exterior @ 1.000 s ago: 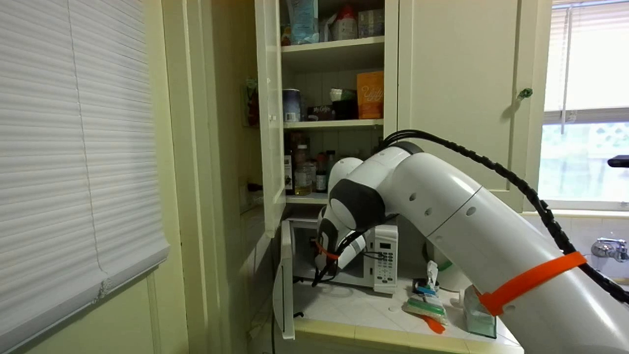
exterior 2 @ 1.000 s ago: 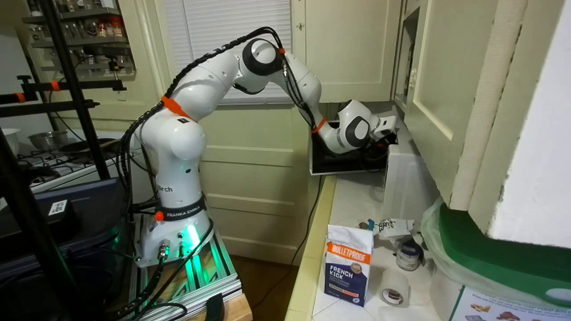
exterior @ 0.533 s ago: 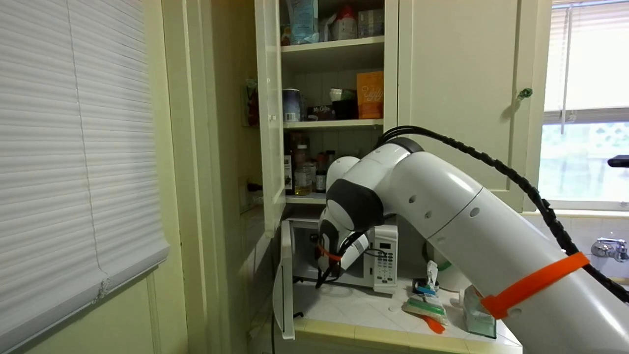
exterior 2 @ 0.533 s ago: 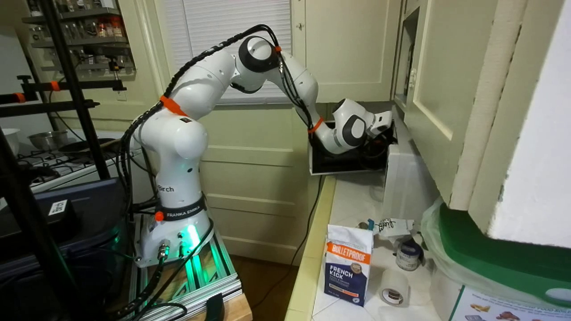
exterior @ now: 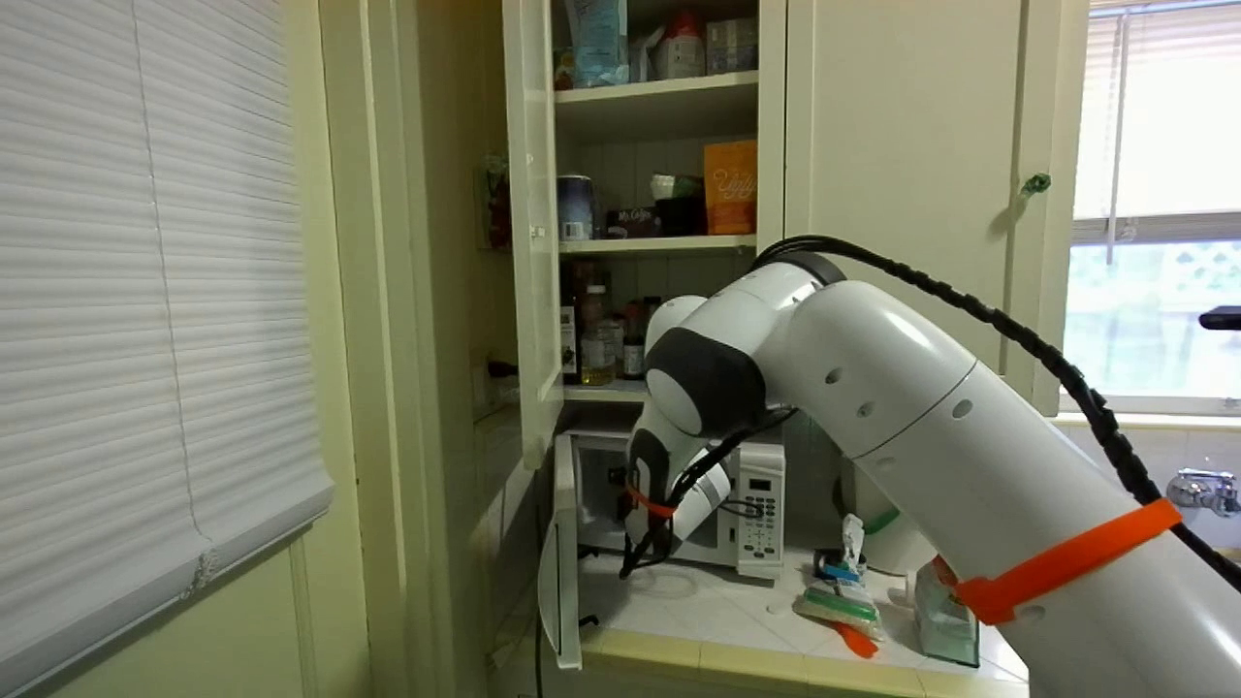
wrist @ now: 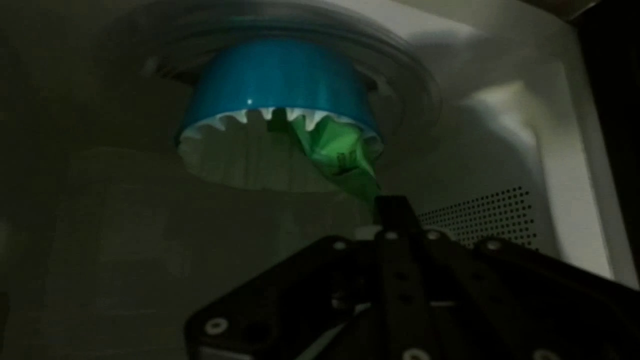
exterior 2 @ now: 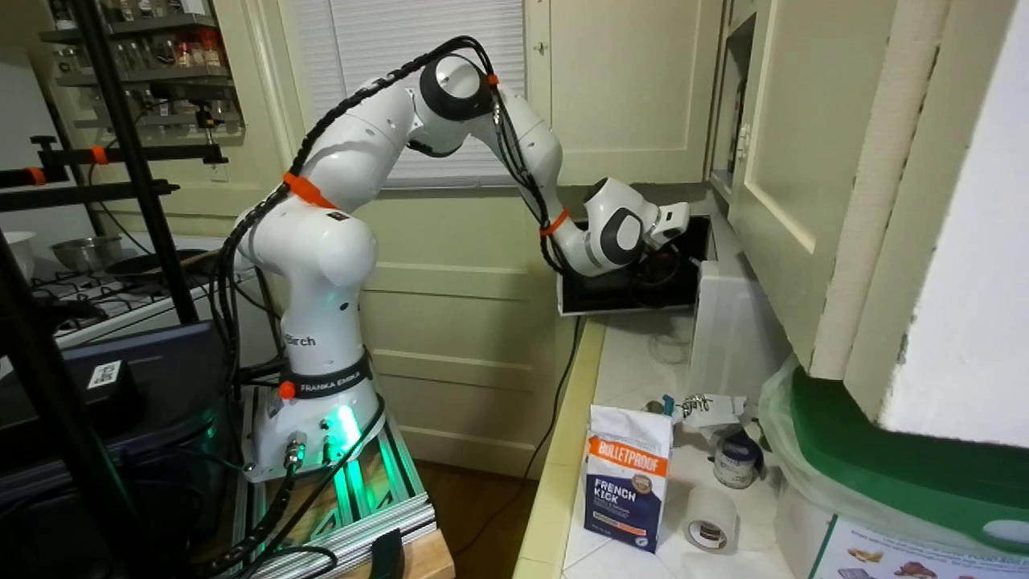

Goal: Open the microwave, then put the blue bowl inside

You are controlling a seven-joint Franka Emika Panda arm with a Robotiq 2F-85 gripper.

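Note:
The white microwave [exterior: 761,509] sits on the counter with its door [exterior: 565,553] swung out to the side. In the wrist view the blue bowl [wrist: 282,75] rests on the glass turntable [wrist: 400,65] inside it; that view shows it upside down, rim toward me. A crumpled green wrapper [wrist: 337,150] sticks out of the bowl toward my gripper [wrist: 392,202], whose jaws are together. The wrapper's end disappears at the dark fingertips; whether it is pinched or just behind them I cannot tell. The arm and microwave hide the bowl in both exterior views.
Over the microwave, a cupboard door [exterior: 533,242] juts out. A coffee bag [exterior 2: 627,474], a tape roll [exterior 2: 711,519] and a green-lidded bin [exterior 2: 884,450] stand farther along the counter. Near the control panel lie a bagged item [exterior: 842,601] and an orange utensil [exterior: 853,640].
In an exterior view my wrist has shifted a little, my fingers still reaching into the microwave cavity, and the elbow has risen and shifted back. The door and counter items have stayed put.

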